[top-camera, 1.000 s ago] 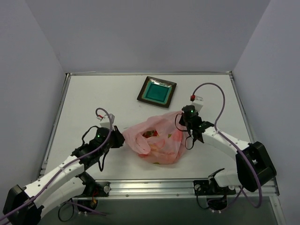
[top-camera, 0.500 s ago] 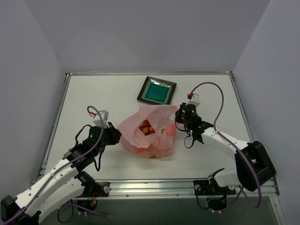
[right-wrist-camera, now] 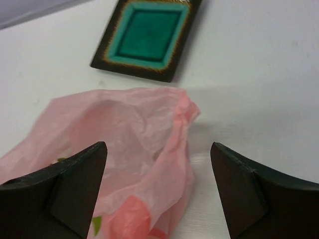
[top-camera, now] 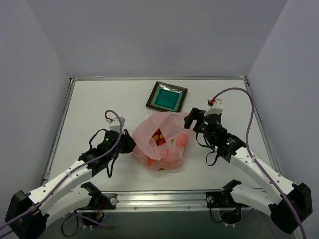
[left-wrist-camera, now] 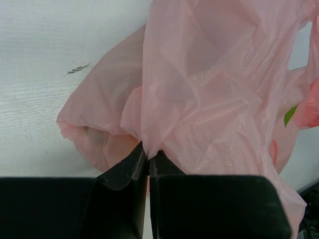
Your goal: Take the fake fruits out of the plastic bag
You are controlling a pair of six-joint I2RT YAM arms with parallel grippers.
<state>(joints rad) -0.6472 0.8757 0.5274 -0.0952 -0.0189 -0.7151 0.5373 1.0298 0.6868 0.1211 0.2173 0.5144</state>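
Observation:
The pink plastic bag (top-camera: pixel 164 149) lies crumpled mid-table with its mouth facing up. Inside the mouth show the fake fruits (top-camera: pixel 158 138), orange and red pieces. My left gripper (top-camera: pixel 130 146) is shut on the bag's left edge; in the left wrist view its jaws (left-wrist-camera: pixel 147 149) pinch a fold of the pink film (left-wrist-camera: pixel 199 89). My right gripper (top-camera: pixel 191 119) hovers open just off the bag's upper right edge. In the right wrist view its fingers (right-wrist-camera: pixel 158 149) stand wide apart above the bag's loose handle (right-wrist-camera: pixel 179 124) and do not touch it.
A square teal plate with a dark rim (top-camera: pixel 151 103) sits behind the bag, also in the right wrist view (right-wrist-camera: pixel 139 69). White tabletop surrounds the bag, and grey walls enclose the table on three sides.
My right gripper has let go of the bag's right edge, opened and moved up. The bag slumped slightly. The left gripper keeps its hold and has barely moved.

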